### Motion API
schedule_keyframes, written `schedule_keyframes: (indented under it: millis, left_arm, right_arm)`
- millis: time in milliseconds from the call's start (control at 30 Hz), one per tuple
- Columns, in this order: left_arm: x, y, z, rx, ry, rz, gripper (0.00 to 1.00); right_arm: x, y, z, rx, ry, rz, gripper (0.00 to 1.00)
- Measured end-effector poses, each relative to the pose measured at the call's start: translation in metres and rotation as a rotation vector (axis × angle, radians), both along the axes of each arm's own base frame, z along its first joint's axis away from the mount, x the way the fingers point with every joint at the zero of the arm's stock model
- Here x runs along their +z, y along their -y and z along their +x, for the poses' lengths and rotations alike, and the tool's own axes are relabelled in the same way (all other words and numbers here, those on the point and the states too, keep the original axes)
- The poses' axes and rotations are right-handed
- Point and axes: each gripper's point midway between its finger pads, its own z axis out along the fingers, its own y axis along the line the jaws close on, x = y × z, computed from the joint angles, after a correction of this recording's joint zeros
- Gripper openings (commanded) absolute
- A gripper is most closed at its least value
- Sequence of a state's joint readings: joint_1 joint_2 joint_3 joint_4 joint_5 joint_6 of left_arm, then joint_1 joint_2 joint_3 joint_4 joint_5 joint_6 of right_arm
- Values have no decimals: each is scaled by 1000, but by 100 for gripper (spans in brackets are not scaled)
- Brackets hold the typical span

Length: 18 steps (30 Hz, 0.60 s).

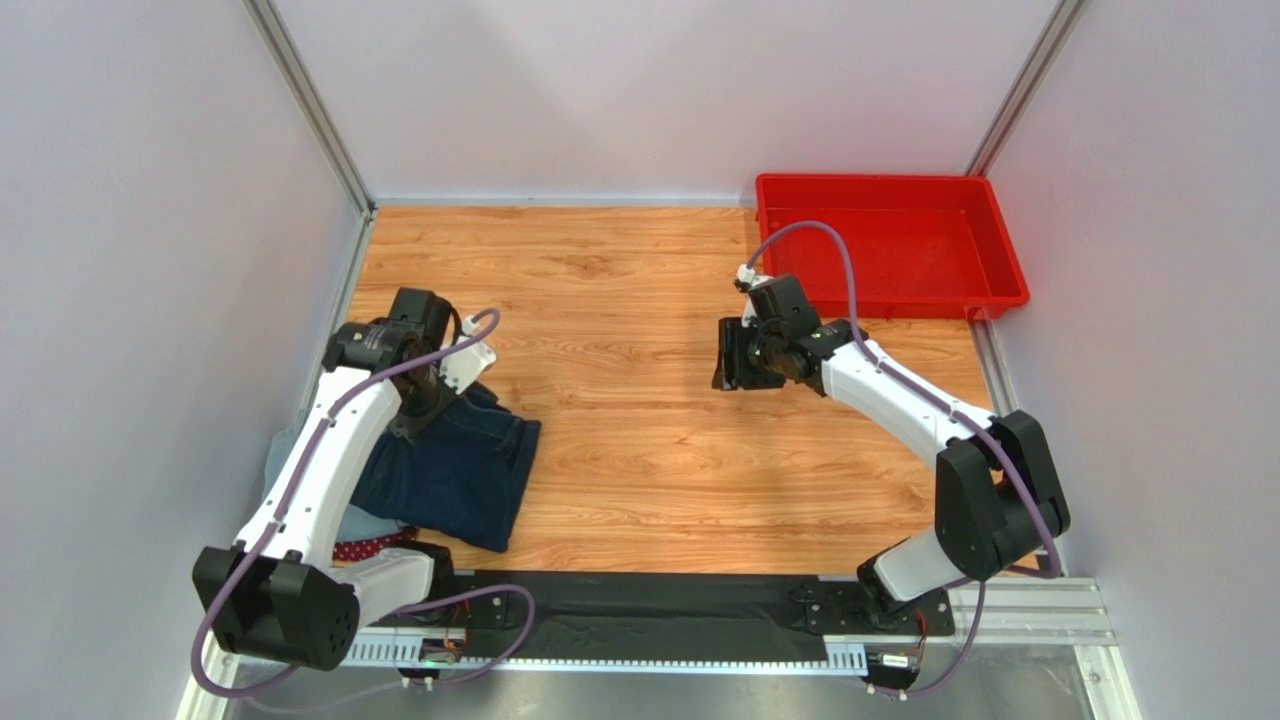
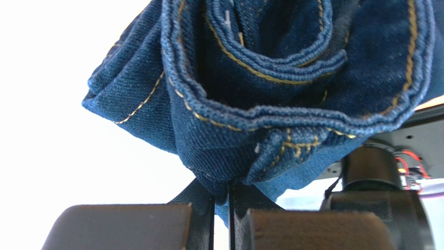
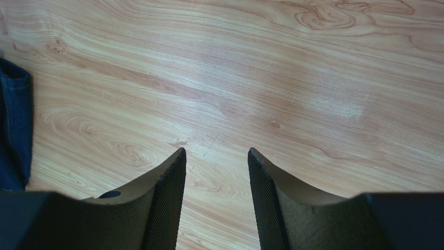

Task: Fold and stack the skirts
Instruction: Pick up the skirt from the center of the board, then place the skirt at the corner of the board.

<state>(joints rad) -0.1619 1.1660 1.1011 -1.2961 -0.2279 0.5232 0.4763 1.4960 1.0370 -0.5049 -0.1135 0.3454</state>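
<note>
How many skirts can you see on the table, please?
3: navy denim skirt held by left pincer; red dotted skirt and blue-grey skirt mostly hidden under the left arm.

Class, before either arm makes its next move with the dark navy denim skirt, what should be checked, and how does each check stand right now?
1. Left gripper holds the dark navy denim skirt: ok, jaws shut on a bunched seam.
2. Right gripper free to help: ok, open and empty.
3. Wooden table bare beneath the right gripper: ok.
4. That skirt lies flat: not ok, it is rumpled at the grip.
5. Dark red dotted skirt folded: cannot tell, only a strip shows near the table's near edge.
6. Red plastic tray apart from the skirts: ok, it sits in the far right corner.
</note>
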Motion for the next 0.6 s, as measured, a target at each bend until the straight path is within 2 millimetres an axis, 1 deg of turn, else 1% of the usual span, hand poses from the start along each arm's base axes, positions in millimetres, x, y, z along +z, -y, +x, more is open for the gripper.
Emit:
schedule_keyframes:
  millis: [67,333,600]
  left_arm:
    - [11,-5,-1,6,31,25,0]
    - [38,-19,-5,29,121,90,0]
    - [71,-39,-9,68,238,186,0]
  right_arm:
    - [0,1,0,0,4,-4,49]
    - [10,4,2,4,42,-11,49]
    - [10,6,2,9,47,-22,49]
